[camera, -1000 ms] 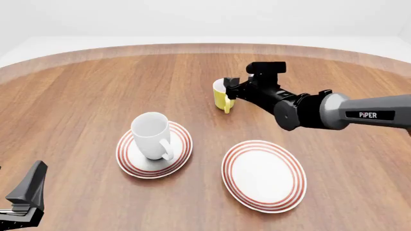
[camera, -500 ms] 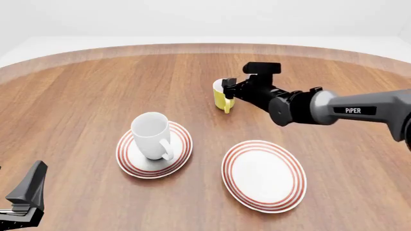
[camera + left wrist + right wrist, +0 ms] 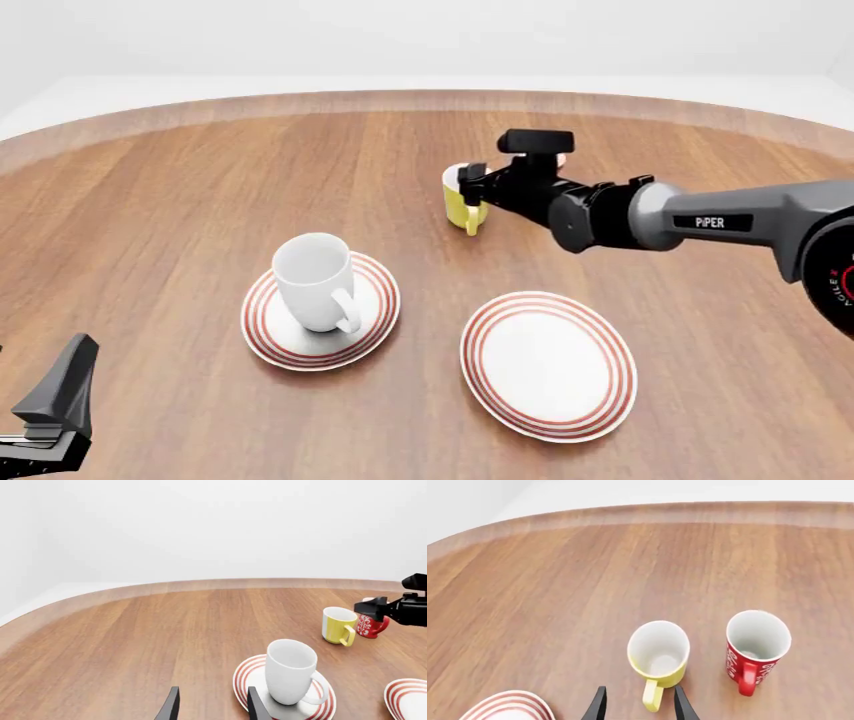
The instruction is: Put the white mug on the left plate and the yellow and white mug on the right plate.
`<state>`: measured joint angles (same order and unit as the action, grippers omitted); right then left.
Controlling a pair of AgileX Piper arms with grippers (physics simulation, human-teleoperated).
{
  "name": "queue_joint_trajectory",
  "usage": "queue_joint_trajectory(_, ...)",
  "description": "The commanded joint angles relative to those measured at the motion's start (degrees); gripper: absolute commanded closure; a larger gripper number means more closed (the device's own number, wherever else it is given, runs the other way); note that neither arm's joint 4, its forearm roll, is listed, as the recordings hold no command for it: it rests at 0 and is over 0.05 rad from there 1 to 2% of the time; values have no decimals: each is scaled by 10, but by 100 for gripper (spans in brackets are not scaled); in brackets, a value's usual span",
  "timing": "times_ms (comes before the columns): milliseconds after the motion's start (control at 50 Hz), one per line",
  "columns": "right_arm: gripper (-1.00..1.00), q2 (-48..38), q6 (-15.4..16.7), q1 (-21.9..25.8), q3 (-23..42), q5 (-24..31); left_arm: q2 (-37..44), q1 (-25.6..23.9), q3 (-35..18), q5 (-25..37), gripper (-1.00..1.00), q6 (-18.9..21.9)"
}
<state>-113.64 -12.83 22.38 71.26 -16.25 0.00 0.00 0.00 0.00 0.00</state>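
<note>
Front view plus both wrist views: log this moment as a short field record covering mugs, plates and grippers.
white mug: upright on the left plate, handle toward the lower right
yellow and white mug: upright on the table, not on a plate
right plate: bare
red cup: upright beside the yellow and white mug, apart from it
right gripper: open, fingers either side of the yellow mug's handle, no grip yet
left gripper: open, holding nothing, near the table's close edge
done: white mug placed
left to do: yellow and white mug to the right plate
</note>
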Motion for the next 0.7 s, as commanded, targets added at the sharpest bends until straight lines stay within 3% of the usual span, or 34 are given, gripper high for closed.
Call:
queue_joint_trajectory(20,-100,-16,-7,1,15,13,0,0,0,0,-100,0)
queue_joint_trajectory(700,-100,-53,-21,-3,50,42,0,0,0,0,-100,0)
